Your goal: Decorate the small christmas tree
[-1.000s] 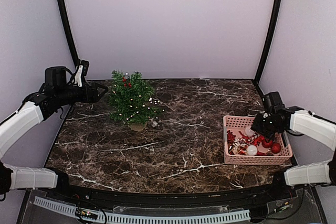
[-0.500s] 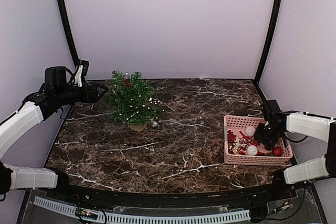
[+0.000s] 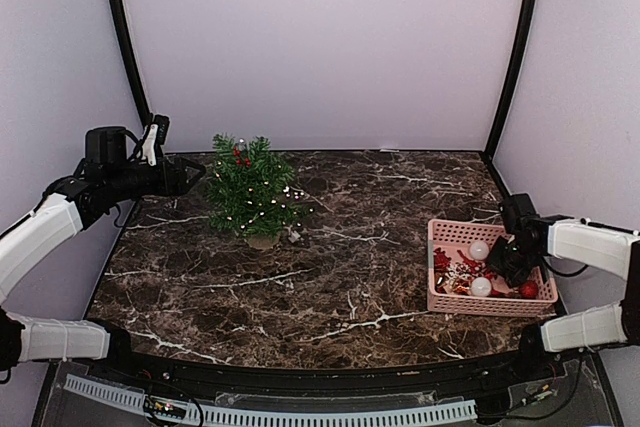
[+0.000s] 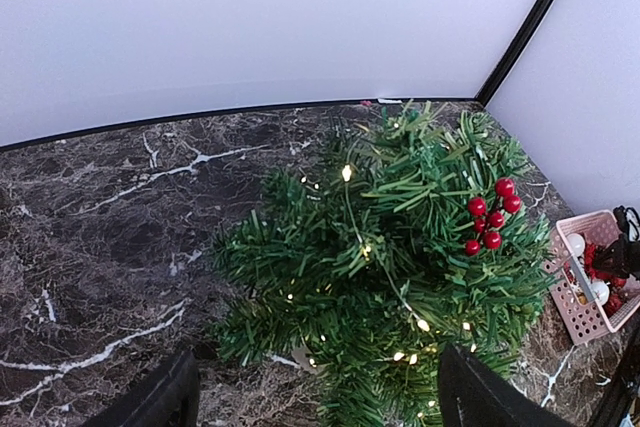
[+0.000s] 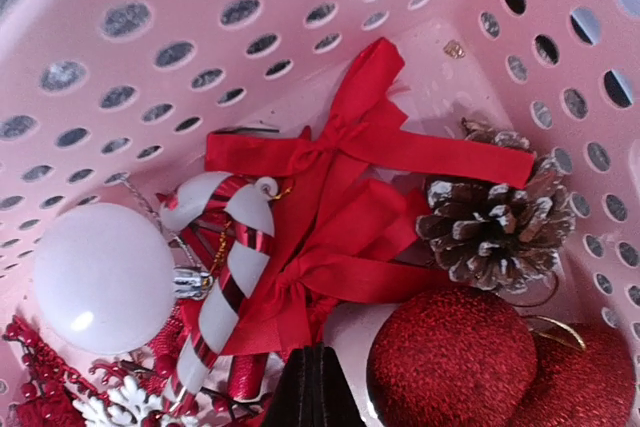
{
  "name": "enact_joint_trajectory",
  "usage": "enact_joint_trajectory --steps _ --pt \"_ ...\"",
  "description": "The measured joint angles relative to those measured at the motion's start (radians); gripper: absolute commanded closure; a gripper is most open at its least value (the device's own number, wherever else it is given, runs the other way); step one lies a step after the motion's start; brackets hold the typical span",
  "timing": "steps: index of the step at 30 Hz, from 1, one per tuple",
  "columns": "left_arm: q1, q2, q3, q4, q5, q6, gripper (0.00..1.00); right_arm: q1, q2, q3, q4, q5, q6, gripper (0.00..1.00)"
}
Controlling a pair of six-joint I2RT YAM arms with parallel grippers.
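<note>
Top external view, starting at the left: the left arm reaches in over the back-left corner of the tabletop (image 3: 350,277), its left fingers (image 4: 165,399) spread wide apart with nothing between them. They point sideways at the small christmas tree (image 3: 252,192), which stands upright on its tan pot (image 3: 261,241) just beside them. My guess is that the arm waits there to steady the tree or to take an ornament. The tree already wears a cluster of red berries (image 3: 240,157) near its top and tiny lit lights through the branches.

The middle of the marble is bare, so the tree and the supply are well apart.

At the right edge sits the pink basket (image 3: 431,267), and the right arm dips down into it. Its wrist view shows the right fingers (image 5: 312,392) pressed together into a dark point at the lower edge of the red bows (image 5: 350,207), between a candy cane (image 5: 225,277) and a red glitter ball (image 5: 450,367). Whether ribbon is pinched between them I cannot tell. A white ball (image 5: 100,277) and a frosted pinecone (image 5: 490,222) lie untouched nearby.
</note>
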Motion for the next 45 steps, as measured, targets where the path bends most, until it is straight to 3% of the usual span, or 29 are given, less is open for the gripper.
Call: enact_joint_trajectory --steps 13,22,29,35,39,40,45 --pt "0.000 -0.029 -0.006 0.001 -0.010 0.000 0.16 0.000 -0.330 0.233 -0.171 0.020 -0.099 1.00" --pt "0.000 -0.041 -0.016 0.013 -0.001 0.000 0.16 0.000 -0.438 0.307 -0.225 -0.091 -0.203 1.00" --pt "0.000 -0.047 -0.023 0.018 0.027 0.000 0.16 0.000 -0.468 0.149 -0.154 -0.221 -0.187 1.00" --pt "0.000 -0.059 -0.028 0.039 0.056 0.002 0.16 0.000 -0.380 -0.028 -0.064 -0.371 -0.165 1.00" --pt "0.000 -0.059 -0.033 0.045 0.067 0.003 0.16 0.012 -0.352 -0.039 -0.002 -0.452 -0.172 0.63" --pt "0.000 -0.059 -0.033 0.045 0.069 0.003 0.16 0.018 -0.351 -0.038 0.013 -0.465 -0.174 0.57" --pt "0.000 -0.059 -0.033 0.045 0.073 0.004 0.16 0.045 -0.353 0.006 0.008 -0.428 -0.201 0.47"
